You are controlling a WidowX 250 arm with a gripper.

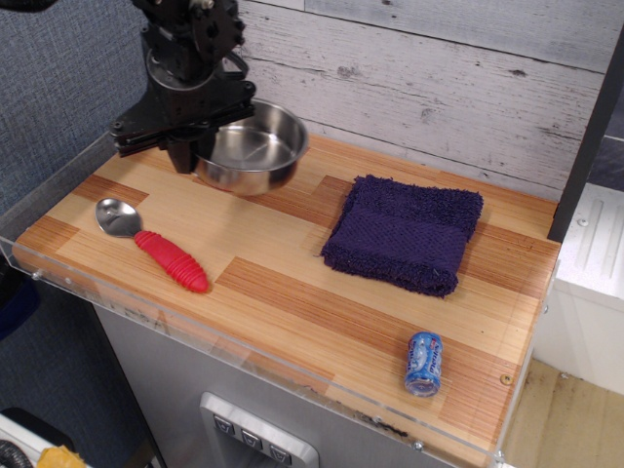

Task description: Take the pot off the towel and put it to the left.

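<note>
The shiny steel pot [253, 148] is at the back left of the wooden table, low over or resting on the wood; I cannot tell which. My black gripper [192, 148] is shut on the pot's left rim, coming down from above. The dark purple-navy towel [405, 232] lies flat at the right of centre with nothing on it, well apart from the pot.
A metal spoon with a red handle [154, 243] lies at the front left. A small blue can [424, 363] lies near the front right edge. A clear plastic rim [244, 356] borders the table. A wooden plank wall stands behind.
</note>
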